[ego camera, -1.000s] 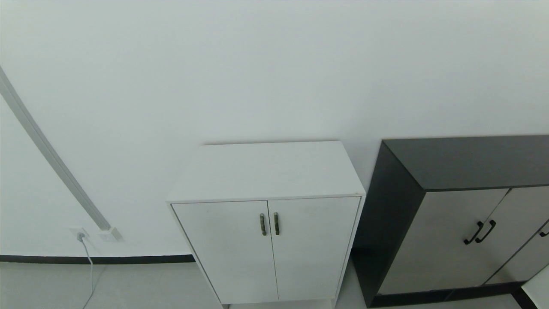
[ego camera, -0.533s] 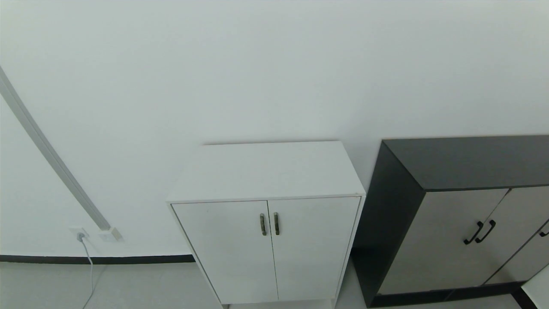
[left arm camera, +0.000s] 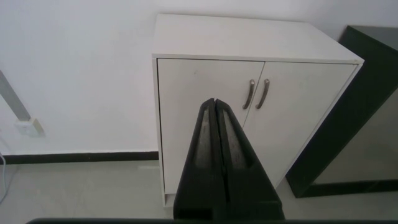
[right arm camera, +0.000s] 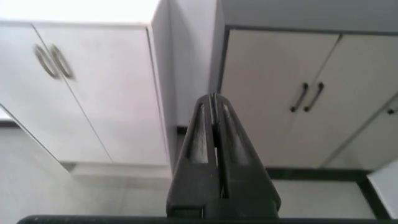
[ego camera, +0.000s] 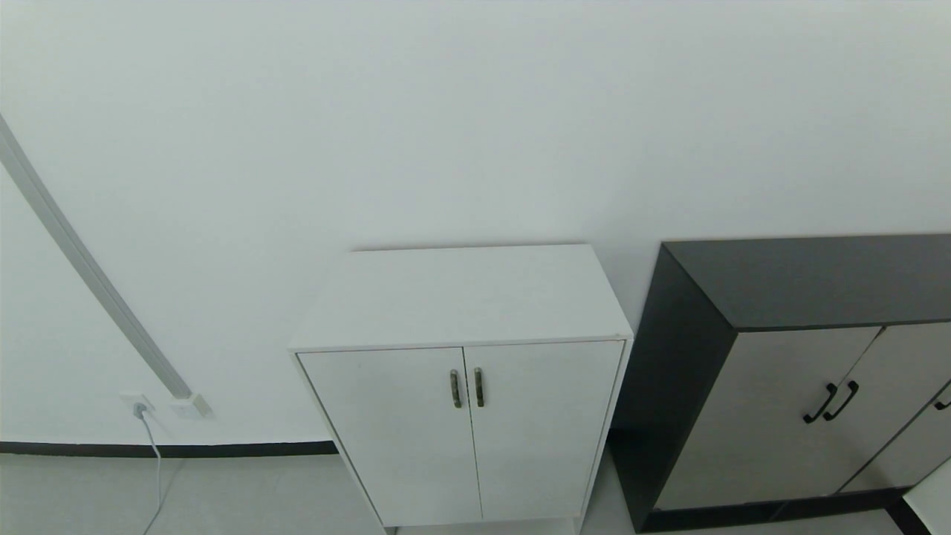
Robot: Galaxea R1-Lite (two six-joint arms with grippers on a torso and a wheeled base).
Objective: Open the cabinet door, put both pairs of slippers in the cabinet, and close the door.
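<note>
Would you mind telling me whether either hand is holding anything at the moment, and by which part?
Nothing is held. The left hand and the right hand are both shut empty, short of the white cabinet.

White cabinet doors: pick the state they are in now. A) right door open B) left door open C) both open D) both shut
D: both doors of the white cabinet sit flush with its front, the two handles side by side at the middle seam.

We count: white cabinet [ego camera: 461, 297], one; dark cabinet [ego camera: 802, 279], one; metal door handles [ego camera: 455, 388], two; black door handles [ego camera: 821, 403], three (one cut off at the edge); cable [ego camera: 154, 449], one.
</note>
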